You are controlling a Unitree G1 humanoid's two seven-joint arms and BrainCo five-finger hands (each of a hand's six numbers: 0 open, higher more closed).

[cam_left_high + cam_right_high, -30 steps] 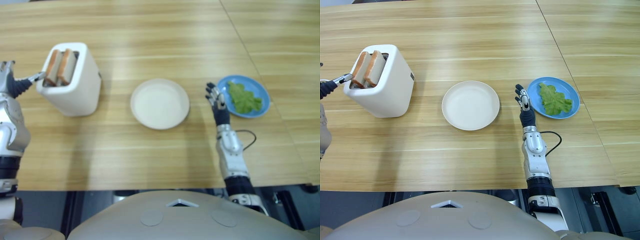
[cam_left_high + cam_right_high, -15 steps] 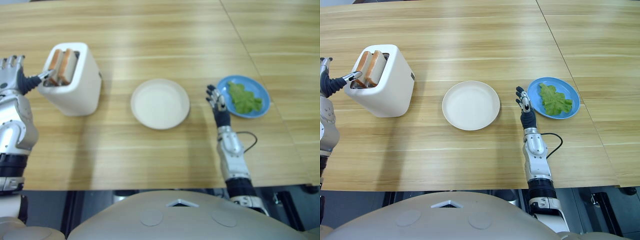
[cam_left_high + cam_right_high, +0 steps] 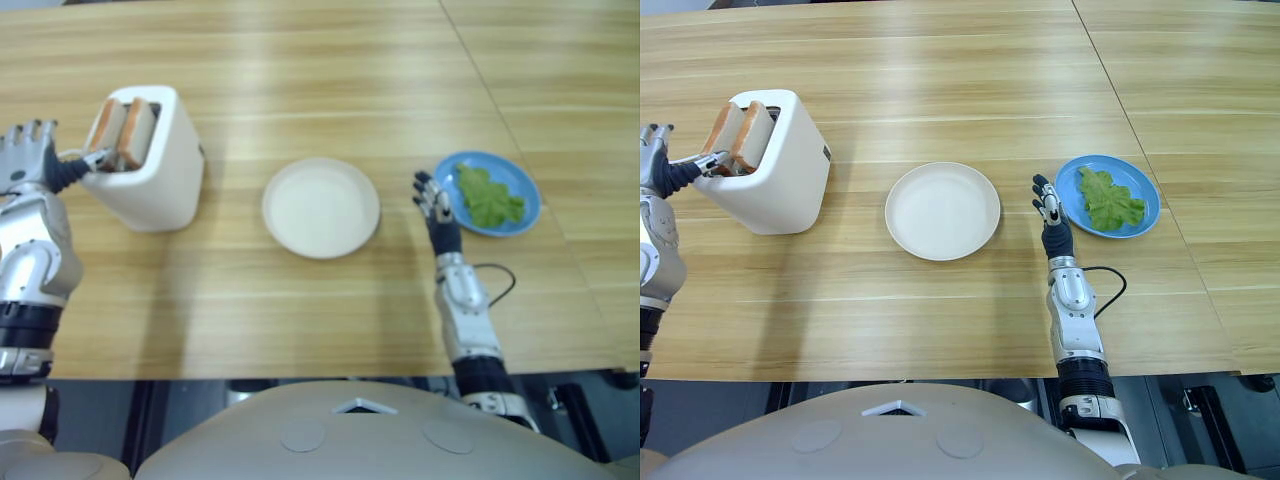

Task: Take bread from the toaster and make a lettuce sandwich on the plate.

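- The left hand (image 3: pixel 28 160) is hovering by the white toaster (image 3: pixel 770 185), near the table's (image 3: pixel 940 80) left edge. Its fingers are standing uncurled, with one tip right at the outer of two bread slices (image 3: pixel 735 135) in the slots.
- The right hand (image 3: pixel 1051 215) is hovering straight-fingered and holding nothing, between the cream plate (image 3: pixel 942 210) and the blue plate (image 3: pixel 1135 172), which is carrying the lettuce (image 3: pixel 1108 198).

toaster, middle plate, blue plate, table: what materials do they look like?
Toaster: likely white plastic, smooth, faint sheen.
Middle plate: cream, matte, ceramic or melamine; can't tell which.
Blue plate: probably plastic, even colour, thin rim.
Table: wood or wood-look laminate, striped grain, soft glare.
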